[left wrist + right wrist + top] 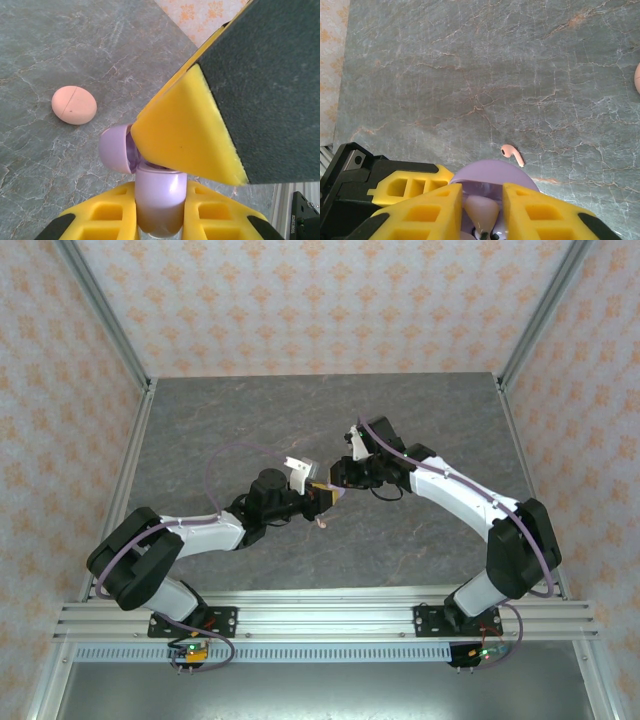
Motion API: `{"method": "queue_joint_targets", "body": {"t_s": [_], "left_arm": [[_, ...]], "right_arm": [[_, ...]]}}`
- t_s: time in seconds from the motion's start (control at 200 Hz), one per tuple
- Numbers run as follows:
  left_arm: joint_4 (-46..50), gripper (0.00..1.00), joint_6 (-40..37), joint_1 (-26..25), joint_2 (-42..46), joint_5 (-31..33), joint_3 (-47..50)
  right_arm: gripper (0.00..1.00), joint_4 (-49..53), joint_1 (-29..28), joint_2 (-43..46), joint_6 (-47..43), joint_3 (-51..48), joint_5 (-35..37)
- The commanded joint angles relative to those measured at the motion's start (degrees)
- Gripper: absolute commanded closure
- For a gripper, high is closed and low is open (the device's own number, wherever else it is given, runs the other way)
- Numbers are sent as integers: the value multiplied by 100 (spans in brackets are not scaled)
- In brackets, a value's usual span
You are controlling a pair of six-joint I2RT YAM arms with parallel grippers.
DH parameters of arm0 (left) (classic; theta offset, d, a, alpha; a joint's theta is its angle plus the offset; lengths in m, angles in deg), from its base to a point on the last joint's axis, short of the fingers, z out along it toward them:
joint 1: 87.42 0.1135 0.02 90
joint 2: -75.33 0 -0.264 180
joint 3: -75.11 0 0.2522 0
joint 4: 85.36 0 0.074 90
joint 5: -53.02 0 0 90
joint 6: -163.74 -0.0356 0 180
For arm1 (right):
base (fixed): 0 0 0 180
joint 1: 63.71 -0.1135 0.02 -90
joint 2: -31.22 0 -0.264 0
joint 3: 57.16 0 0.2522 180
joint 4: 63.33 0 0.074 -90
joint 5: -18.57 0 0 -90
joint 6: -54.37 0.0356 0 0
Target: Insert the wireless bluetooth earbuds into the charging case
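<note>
Left gripper [160,187] is clamped tight on the open lilac charging case [159,207], lid flipped to one side. Right gripper [482,192] sits right over it with a pale lilac piece [482,212] between its fingers, and I can't tell if it's actually pinching it. Past that, one pink earbud [512,154] lies loose on the table [75,40] — the closed pink case [74,105] sits farther out.

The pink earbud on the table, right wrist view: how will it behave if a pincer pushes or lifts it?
The pink earbud looks tiny beside the lilac case, so probably very light. Its glossy, rounded head and thin stem suggest it may slip or swivel when pushed. The smooth table likely lets it skid.
</note>
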Motion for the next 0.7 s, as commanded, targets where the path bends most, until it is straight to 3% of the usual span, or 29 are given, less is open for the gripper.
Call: {"method": "queue_joint_targets", "body": {"t_s": [0.0, 0.27, 0.506, 0.696], "left_arm": [[-103, 81, -62, -47, 81, 123, -192], [218, 82, -309, -47, 142, 175, -219], [377, 82, -730, -58, 332, 124, -134], [366, 82, -1095, -59, 652, -8, 25]], "right_arm": [[65, 133, -36, 26, -64, -25, 101], [50, 188, -36, 278, -37, 14, 407], [53, 14, 33, 636, 212, -140, 879], [60, -71, 225, 797, 288, -276, 771]]}}
